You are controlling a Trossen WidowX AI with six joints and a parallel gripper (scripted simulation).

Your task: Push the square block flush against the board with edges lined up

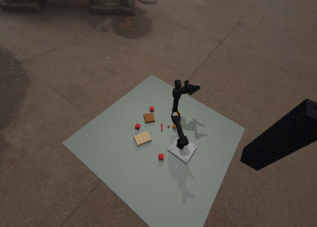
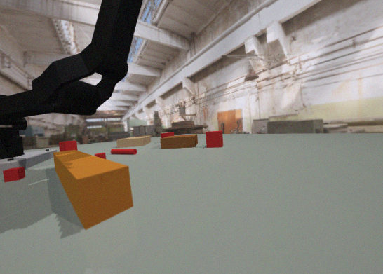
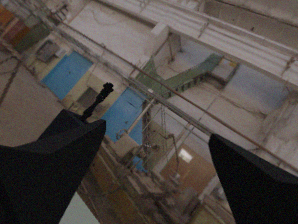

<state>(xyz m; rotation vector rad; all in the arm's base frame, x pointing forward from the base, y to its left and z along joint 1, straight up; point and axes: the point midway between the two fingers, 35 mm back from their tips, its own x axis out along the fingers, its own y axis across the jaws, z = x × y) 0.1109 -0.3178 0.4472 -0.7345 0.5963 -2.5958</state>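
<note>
"Where's the square block?"

"The brown block (image 1: 149, 118) (image 2: 178, 142) is flat on the mat (image 1: 116, 119) (image 2: 245, 197) (image 3: 77, 212), left of the arm (image 1: 176, 102) (image 2: 116, 25). Looking from the top, the pale board (image 1: 142, 137) (image 2: 134, 141) is on its near side. They don't touch."

"Why leave a gap?"

"I think that's the job: close it by pushing. They're turned a bit differently, so the block may need a little twist to make one side sit flat and an edge line up."

"What about the red cube (image 1: 137, 126) (image 2: 167, 135)?"

"It's by the left end of the gap. A crooked push might bump it. The other red cube (image 1: 151, 108) (image 2: 214, 139) is just past the block's far side, so the hand might have to fit around it."

"And the gripper (image 1: 199, 87) (image 3: 158, 132)?"

"Up high, far and to the right. Its fingers are wide apart with nothing in them. Being up there keeps it from knocking things. To push, it should come down on the block's far side, maybe with fingers together."
</note>
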